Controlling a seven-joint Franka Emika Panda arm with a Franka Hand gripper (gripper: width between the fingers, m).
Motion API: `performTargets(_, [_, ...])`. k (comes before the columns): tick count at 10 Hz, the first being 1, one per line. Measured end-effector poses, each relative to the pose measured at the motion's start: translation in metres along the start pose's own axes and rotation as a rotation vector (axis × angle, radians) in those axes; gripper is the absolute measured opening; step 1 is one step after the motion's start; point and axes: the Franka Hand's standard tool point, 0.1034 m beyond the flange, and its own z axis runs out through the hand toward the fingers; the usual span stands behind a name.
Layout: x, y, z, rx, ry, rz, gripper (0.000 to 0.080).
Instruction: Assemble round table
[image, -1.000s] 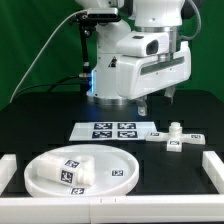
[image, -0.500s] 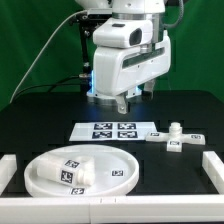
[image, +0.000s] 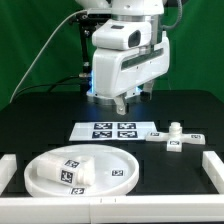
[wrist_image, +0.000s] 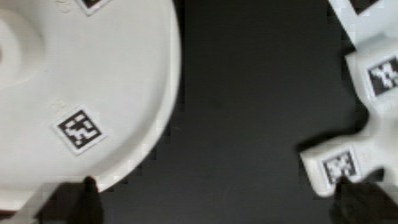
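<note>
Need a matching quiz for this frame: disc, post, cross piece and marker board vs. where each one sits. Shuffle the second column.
Things:
1. round disc
2. cylinder post
3. cross piece
4. marker board

Places:
A. at the exterior view's right, beside the marker board
B. lying inside the disc
C. mid-table, just behind the disc
D. front of the table, toward the exterior view's left

Pairs: 1-D, 2-B, 3-A, 4-C
</note>
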Motion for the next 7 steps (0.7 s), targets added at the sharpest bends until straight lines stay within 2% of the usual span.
performTargets(2, [-0.012, 0.055, -0.005, -0.038, 0.014, -0.136, 0.0649])
performTargets(3, [-0.014, 0.076, -0.004, -0.053, 0.019, -0.213, 0.0649])
performTargets(4, [-0.012, 0.082, -0.005, -0.063, 0.023, -0.207, 0.0649])
performTargets(7, [-0.013, 0.081, -0.003, -0.06, 0.022, -0.207, 0.0649])
